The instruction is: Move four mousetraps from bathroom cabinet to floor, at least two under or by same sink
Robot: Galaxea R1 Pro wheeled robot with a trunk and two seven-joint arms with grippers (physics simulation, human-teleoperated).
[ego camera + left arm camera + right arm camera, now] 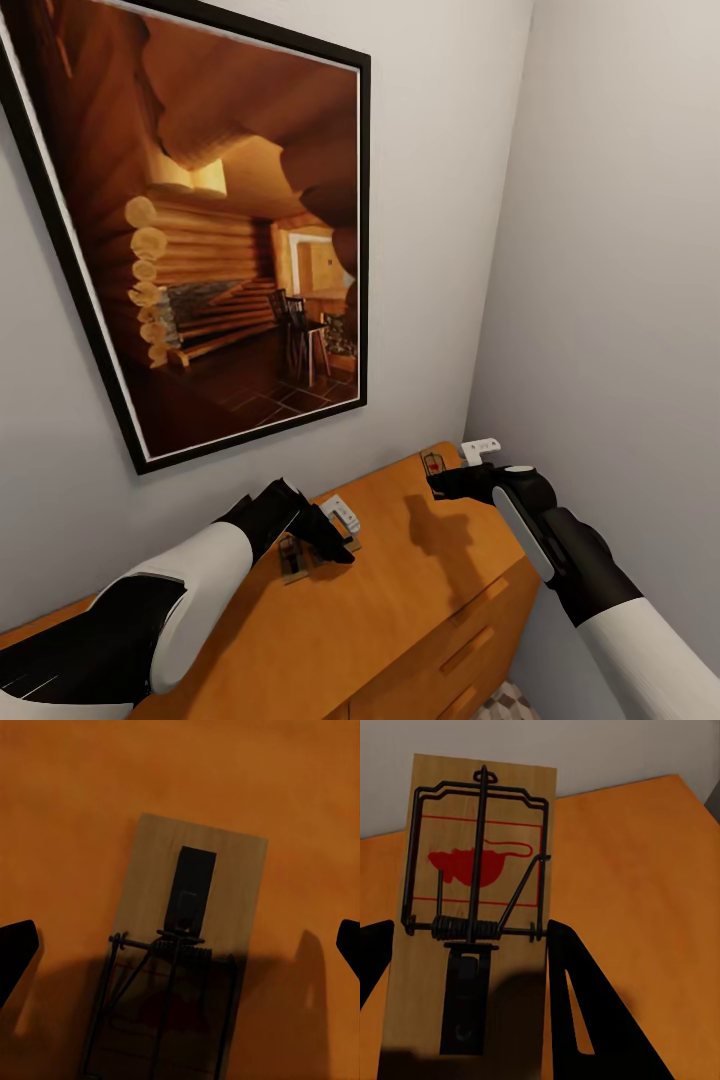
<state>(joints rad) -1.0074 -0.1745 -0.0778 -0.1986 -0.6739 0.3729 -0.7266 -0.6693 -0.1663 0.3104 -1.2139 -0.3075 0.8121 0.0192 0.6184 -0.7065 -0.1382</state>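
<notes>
**Both grippers at mousetraps on the cabinet top**

The left gripper hangs just over a mousetrap lying flat on the cabinet, its dark fingertips spread wide, one on each side of the board and clear of it. The right gripper holds a second mousetrap near the cabinet's far corner, fingers closed against the board's long edges, the board tilted up off the wood. A framed picture of a log interior hangs on the grey wall above the cabinet
</notes>
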